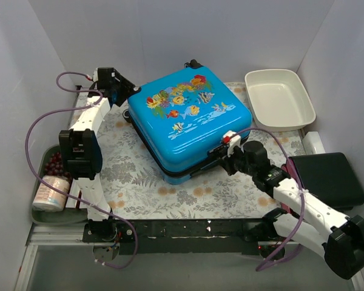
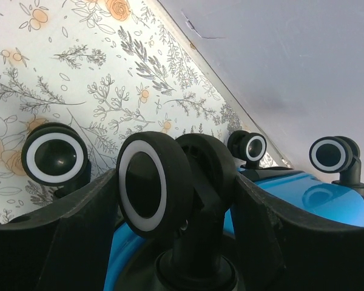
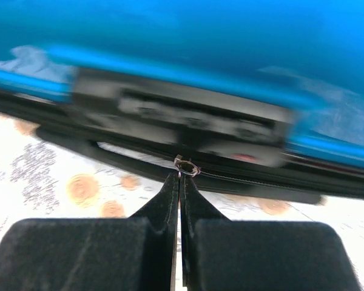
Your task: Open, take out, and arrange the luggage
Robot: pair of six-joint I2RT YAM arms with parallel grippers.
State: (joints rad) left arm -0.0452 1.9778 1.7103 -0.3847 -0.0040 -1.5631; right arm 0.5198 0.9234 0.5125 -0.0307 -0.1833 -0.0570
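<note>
The luggage (image 1: pixel 188 121), a bright blue fish-print suitcase, lies flat and closed on the floral mat (image 1: pixel 139 182). My left gripper (image 1: pixel 126 91) is at its back left corner. In the left wrist view its jaws (image 2: pixel 176 200) are closed around a black caster wheel (image 2: pixel 155 191) with a white ring, blue shell (image 2: pixel 327 194) behind. My right gripper (image 1: pixel 221 151) is at the front right edge. In the right wrist view it (image 3: pixel 180 176) is shut on the small metal zipper pull (image 3: pixel 187 165), just below the luggage's blurred black lock (image 3: pixel 182 112).
A white rectangular tub (image 1: pixel 279 97) stands at the back right. A flat black case (image 1: pixel 324 179) lies at the right by my right arm. A green tray (image 1: pixel 39 212) at the left holds a roll and red items. White walls enclose three sides.
</note>
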